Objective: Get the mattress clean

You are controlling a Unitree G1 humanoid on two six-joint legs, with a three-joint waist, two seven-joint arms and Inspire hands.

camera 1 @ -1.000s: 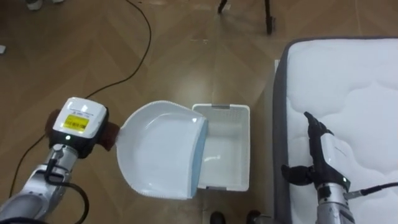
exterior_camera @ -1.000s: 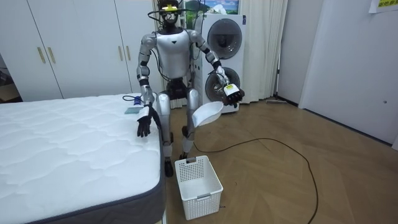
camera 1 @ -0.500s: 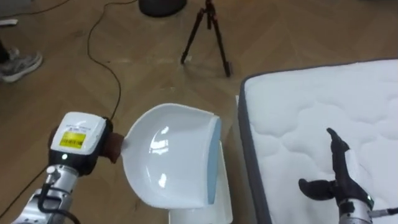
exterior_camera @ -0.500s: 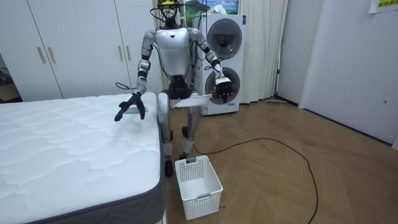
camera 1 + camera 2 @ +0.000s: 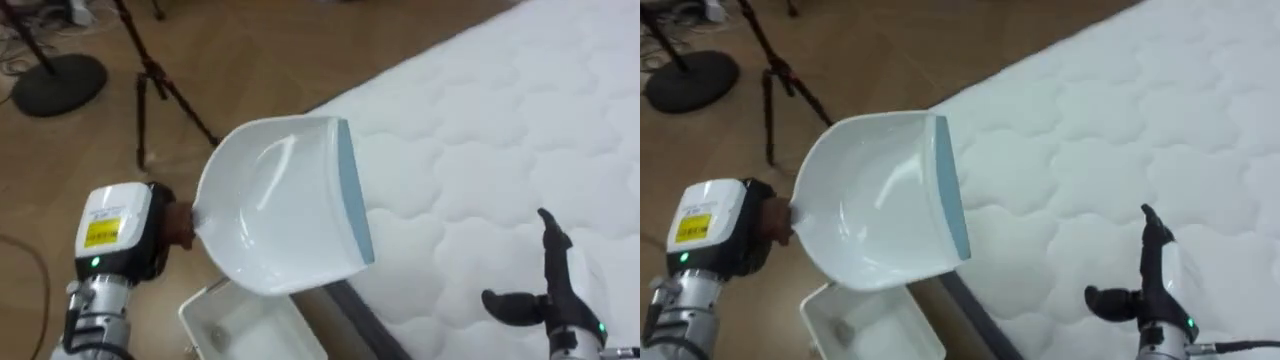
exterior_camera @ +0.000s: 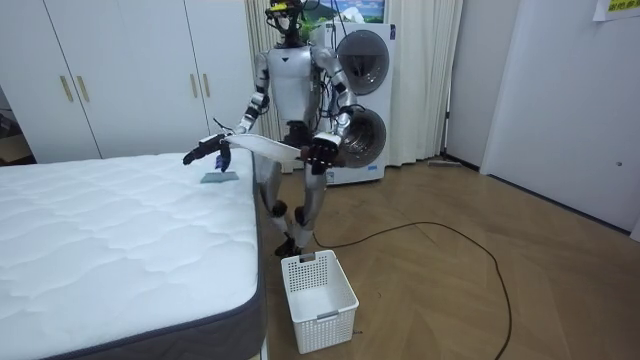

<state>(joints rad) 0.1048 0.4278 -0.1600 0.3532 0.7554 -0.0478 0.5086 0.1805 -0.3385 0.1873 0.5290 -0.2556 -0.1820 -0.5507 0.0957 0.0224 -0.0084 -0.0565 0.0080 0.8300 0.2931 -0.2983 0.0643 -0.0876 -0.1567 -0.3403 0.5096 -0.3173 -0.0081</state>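
Note:
I hold a white dustpan (image 5: 280, 205) with a pale blue front lip by its handle in my left hand (image 5: 115, 235). It hangs level over the edge of the bed (image 5: 520, 120), a white quilted mattress with a grey side. My right hand (image 5: 555, 290) is stretched over the mattress with straight fingers and nothing in it. In the room view I stand at the bed's far corner with the dustpan (image 6: 265, 150) and right hand (image 6: 205, 152) reaching over it. A small blue-grey thing (image 6: 218, 178) lies on the mattress under that hand.
A white plastic basket (image 5: 250, 325) stands on the wood floor beside the bed, below the dustpan. A black tripod (image 5: 150, 80) and a round stand base (image 5: 55, 85) are on the floor to the left. Washing machines (image 6: 362, 100) stand behind me.
I have turned from the basket toward the bed, so the eye view now looks onto the mattress. The dustpan has swung over the bed's edge. My right arm has risen and reached out over the bed.

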